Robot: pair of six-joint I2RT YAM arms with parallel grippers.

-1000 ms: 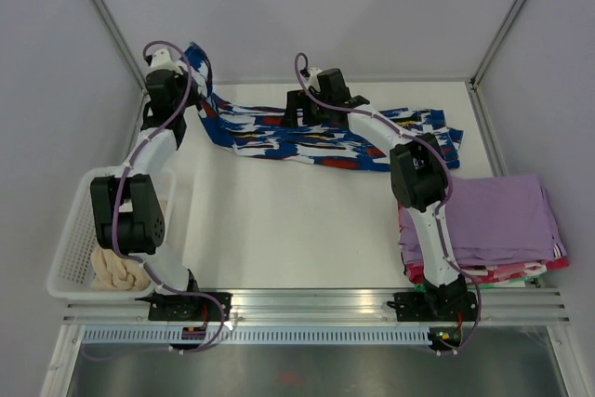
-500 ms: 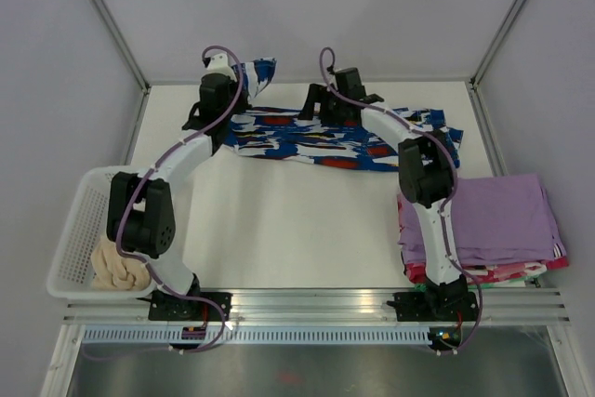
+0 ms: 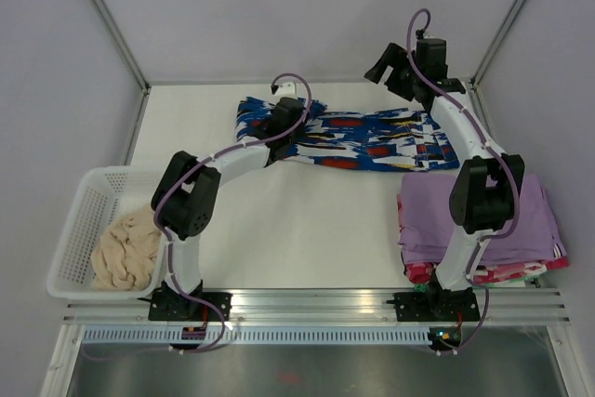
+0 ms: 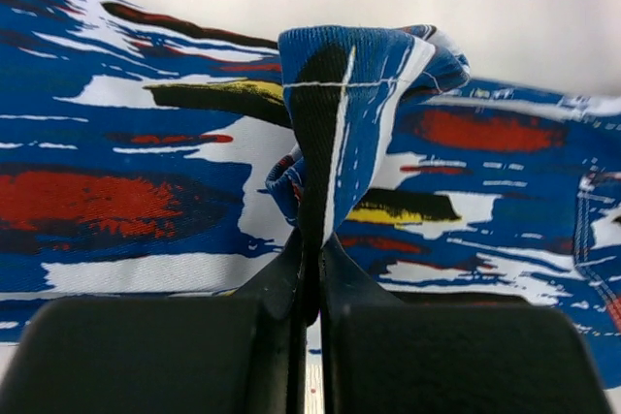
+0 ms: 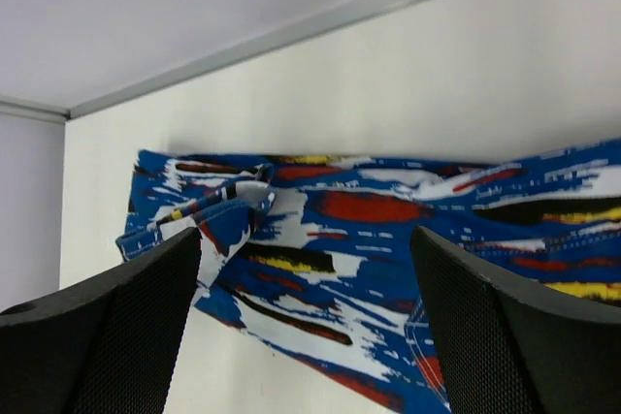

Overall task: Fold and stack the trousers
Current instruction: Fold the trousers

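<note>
Left wrist cam: my left gripper (image 4: 309,249) gets chopped off at 6 o'clock. The trousers (image 4: 126,143) run out of frame at 9 and 3, so I can't see where they end. Right wrist cam, same deal: my right gripper (image 5: 303,244) is cut at 6, fabric gone at 3. From above, my right arm (image 3: 481,202) covers part of the lilac stack (image 3: 516,216). Only a red-pink edge (image 3: 556,263) peeks out underneath, can't tell what.

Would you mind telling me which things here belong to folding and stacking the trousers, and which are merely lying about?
Part of the job:
- printed trousers
- left fingers, shut on a fold of the fabric
- right fingers, open and raised clear of the fabric
- lilac folded pile

Lying about:
- white basket
- cream fluffy bundle inside it
</note>
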